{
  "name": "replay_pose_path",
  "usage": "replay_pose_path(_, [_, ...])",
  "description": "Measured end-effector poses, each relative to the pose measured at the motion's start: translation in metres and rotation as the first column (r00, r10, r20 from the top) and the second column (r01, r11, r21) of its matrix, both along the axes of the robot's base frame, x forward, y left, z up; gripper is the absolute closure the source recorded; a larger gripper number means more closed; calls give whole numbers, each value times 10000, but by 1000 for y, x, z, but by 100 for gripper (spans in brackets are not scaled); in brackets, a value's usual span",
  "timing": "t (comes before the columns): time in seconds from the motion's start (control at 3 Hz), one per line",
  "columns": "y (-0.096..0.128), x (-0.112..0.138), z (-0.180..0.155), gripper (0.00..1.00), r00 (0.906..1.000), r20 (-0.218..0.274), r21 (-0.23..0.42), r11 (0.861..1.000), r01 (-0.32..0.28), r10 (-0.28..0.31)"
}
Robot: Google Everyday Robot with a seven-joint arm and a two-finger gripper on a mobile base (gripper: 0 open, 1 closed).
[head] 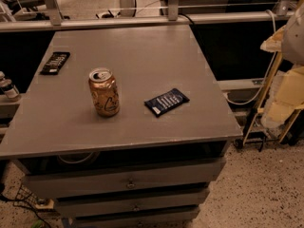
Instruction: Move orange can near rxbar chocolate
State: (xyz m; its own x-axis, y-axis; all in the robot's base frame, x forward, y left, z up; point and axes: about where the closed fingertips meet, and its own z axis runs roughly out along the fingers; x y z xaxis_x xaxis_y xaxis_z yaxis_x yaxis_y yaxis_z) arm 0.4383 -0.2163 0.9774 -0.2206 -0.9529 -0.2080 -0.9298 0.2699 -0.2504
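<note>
The orange can [104, 93] stands upright on the grey table top [142, 51], left of centre and toward the front. The rxbar chocolate [55, 62], a flat black wrapper with pale print, lies near the table's far left edge, well apart from the can. My gripper [285, 96] is at the right edge of the camera view with the pale arm, off the table's right side and far from both things. It holds nothing that I can see.
A navy-blue wrapper bar [166, 101] with white lettering lies right of the can. A small bottle [7, 87] stands on a ledge off the table's left side. Drawers [128, 179] sit below the top. A metal rail [142, 20] runs behind the table.
</note>
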Motion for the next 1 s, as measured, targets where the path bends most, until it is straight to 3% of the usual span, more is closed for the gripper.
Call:
replay_pose_path(0.33, [0,0,0,0,10000,2,0,10000,0,0])
replay_pose_path(0.67, [21,20,8,0,9994,338,799,9968,-42,15])
replay_pose_path(1.0, [77,64,28,0,9942,1060,2647,9633,-437,159])
